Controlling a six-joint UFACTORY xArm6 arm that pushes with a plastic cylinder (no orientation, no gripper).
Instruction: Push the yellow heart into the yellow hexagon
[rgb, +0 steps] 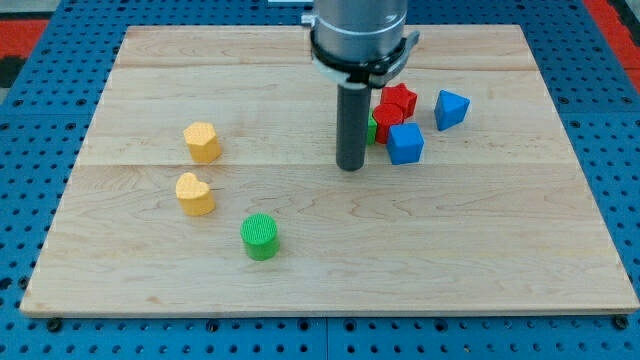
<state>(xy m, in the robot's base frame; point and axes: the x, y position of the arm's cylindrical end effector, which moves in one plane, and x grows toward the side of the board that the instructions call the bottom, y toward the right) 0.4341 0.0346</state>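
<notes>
Here, my tip (350, 166) mid-board, yellow heart (195, 194) just below yellow hexagon (202, 142), no gripper fitted.

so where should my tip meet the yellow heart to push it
No grip here, just a push. Touch the heart's bottom side, coming from the view's bottom, since the hexagon sits just above it. My tip is off to the right now.

No readable text, labels, brands, numbers or signs anywhere in view.
</notes>
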